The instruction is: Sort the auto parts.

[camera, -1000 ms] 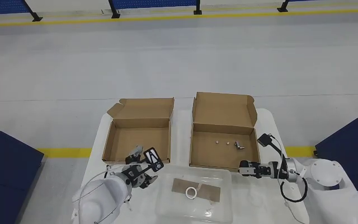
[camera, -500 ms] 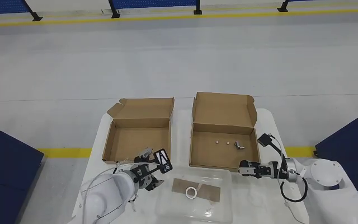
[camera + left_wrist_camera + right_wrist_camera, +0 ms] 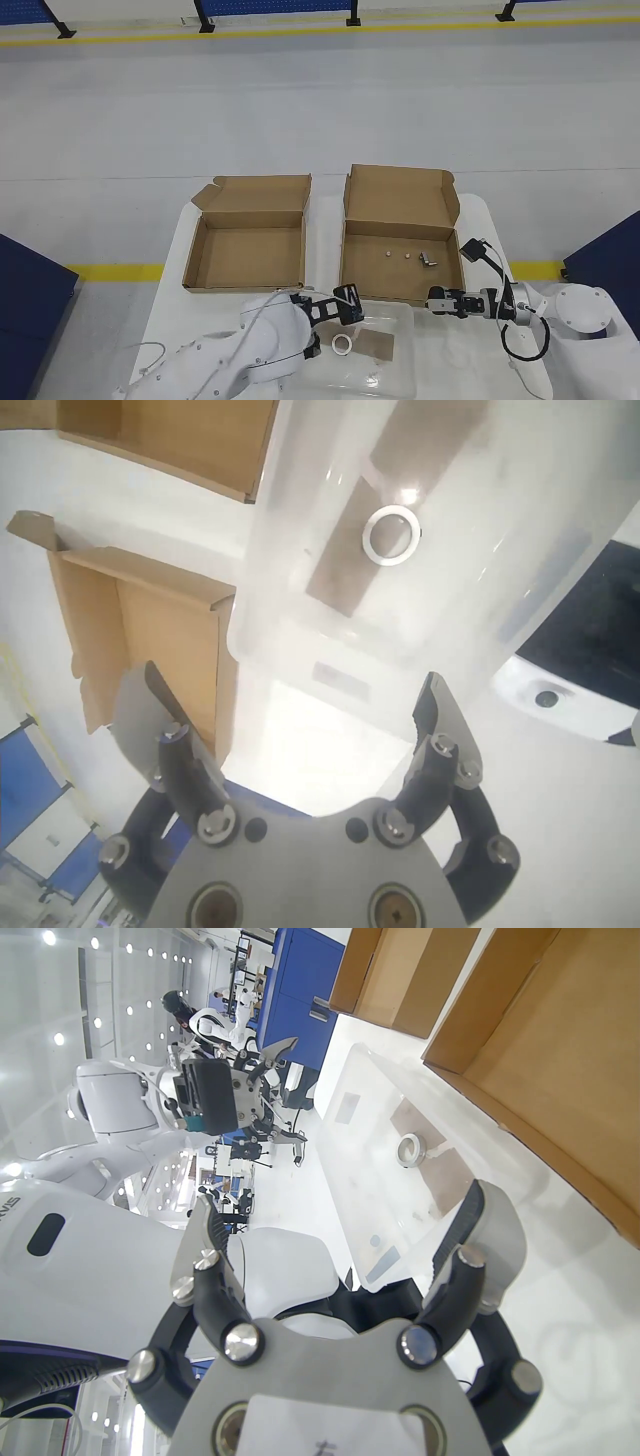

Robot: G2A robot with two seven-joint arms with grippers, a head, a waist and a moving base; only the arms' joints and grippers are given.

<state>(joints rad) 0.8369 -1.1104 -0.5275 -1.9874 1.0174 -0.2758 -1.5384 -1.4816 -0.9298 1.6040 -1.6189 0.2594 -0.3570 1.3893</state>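
White counter (image 3: 450,362) on a factory floor: the left tool (image 3: 292,675), spread wide and empty, hangs over the clear plastic bin (image 3: 400,375), where a flat white ring (image 3: 391,535) lies just ahead of it; the right tool (image 3: 340,1200), likewise open and empty, sits farther off at the bin's end

Pale grey floor (image 3: 300,110), yellow lines (image 3: 300,31), blue cabinets (image 3: 28,295) alongside.

boxes (image 3: 245,255): matt brown cardboard | bin (image 3: 402,345): clear glossy plastic | ring (image 3: 342,345): smooth matt white
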